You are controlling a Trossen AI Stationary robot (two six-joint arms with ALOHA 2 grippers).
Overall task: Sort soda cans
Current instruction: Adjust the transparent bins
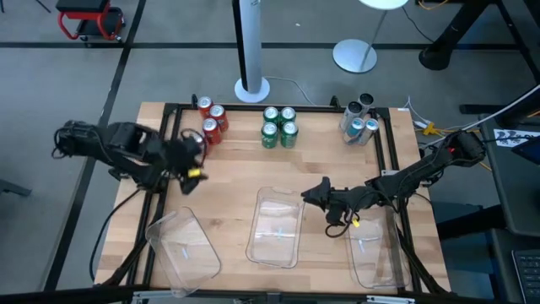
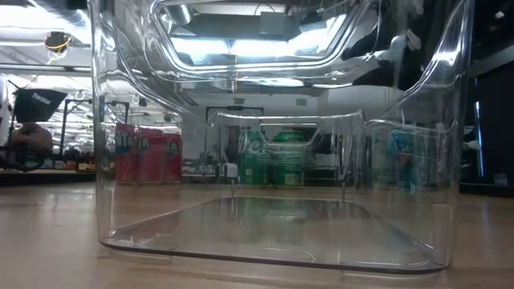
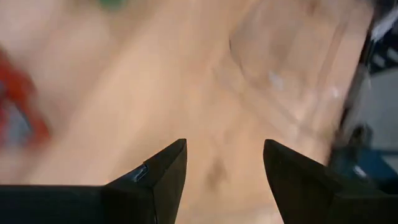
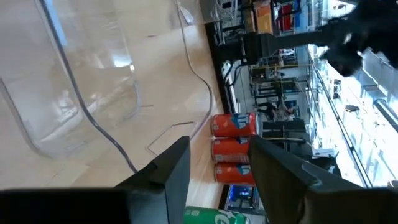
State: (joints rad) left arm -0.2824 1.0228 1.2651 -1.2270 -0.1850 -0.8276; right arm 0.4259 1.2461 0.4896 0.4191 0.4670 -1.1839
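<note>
While the twelve soda cans stand along the far edge of the table, they sit in three clusters. The red cans are at the left, the green cans form a tight square in the middle, and the silver-blue and dark cans are bunched at the right. All of them stand upright on the wood and none is in a tray.

Nearer the front edge lie three clear plastic trays. The left tray sits at a slant, the middle tray lies roughly square to the table, and the right tray lies along the black frame rail. From table height the middle tray fills the view, with red, green and bluish cans showing through its walls.

The left claw hovers just beside the red cans, on their near side, with its two dark fingers parted by a moderate gap and nothing between them; bare wood, a red can and a clear tray show past them. The right claw reaches in from the right and hangs above the gap between the middle and right trays, close to the middle tray's far right corner. Its fingers also stand partly apart and hold nothing, and past them the red cans show far across the table.
</note>
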